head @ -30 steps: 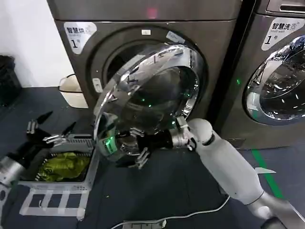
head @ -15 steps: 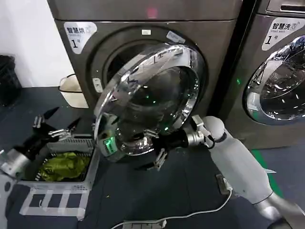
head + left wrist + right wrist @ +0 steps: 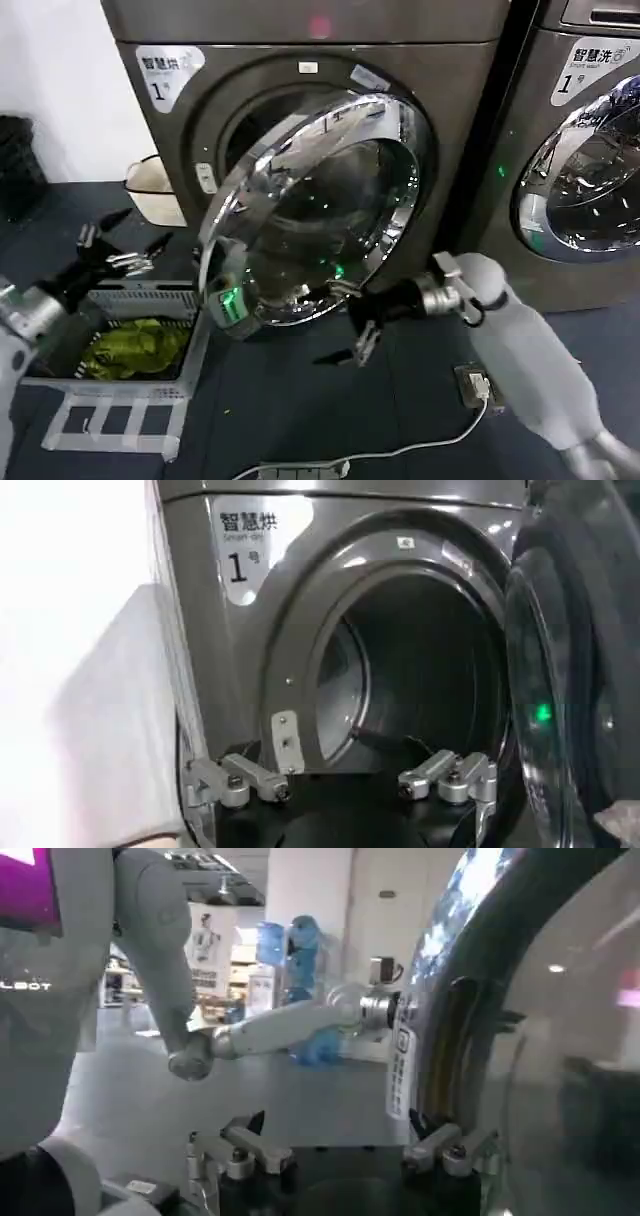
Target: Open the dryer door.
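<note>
Sliding rightward beneath the dryer door (image 3: pixel 315 215), the right end effector (image 3: pixel 352 335) hung spread and empty, the door swung roughly half open with more swing left; left end effector (image 3: pixel 120 250) idled spread.

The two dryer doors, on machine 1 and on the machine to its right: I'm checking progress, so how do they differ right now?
The machine 1 door is swung out from its drum opening; the neighbouring door sits flush and closed. The right pincer hangs open at the machine 1 door's lower edge; nothing is near the neighbouring door. The left pincer is open over the laundry basket. Both doors are round, chrome-rimmed glass.
</note>
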